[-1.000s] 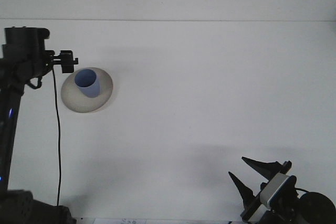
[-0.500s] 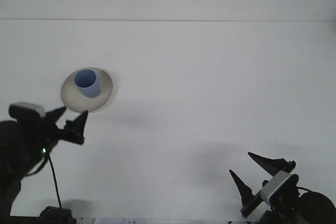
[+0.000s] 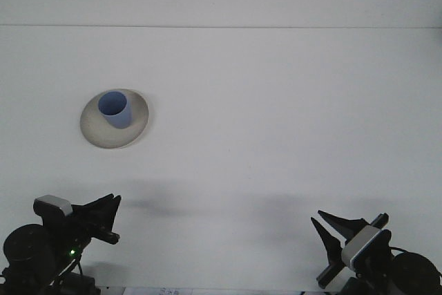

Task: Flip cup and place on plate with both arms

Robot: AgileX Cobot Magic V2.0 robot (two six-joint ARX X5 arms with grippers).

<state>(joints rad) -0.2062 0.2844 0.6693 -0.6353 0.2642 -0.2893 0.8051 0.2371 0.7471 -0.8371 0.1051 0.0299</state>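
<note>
— Which step are we at?

— By the look of it, the last one. The blue cup [image 3: 114,110] stands upright, mouth up, on the plate [image 3: 135,135], over on the left part of the white surface [image 3: 290,115]. Flip and placement both appear done.

— And the arms?

— Both low at the near edge. The left pincer [image 3: 107,217] sits at the bottom left, its fingers closed and holding nothing. The right pincer [image 3: 330,229] is at the bottom right — still partly open, its two dark prongs apart, nothing between them.

— How far is the cup from them?

— Well apart from both. It lies farther up the surface, beyond the left pincer and roughly in line with it; the right pincer is clear across on the other side. Neither touches the cup or the plate.

— So what does the next move call for?

— Very little, I'd judge — parking the arms at rest and leaving the cup undisturbed. If the cup sat off-centre it might need a nudge, but it looks settled inside the rim.
</note>
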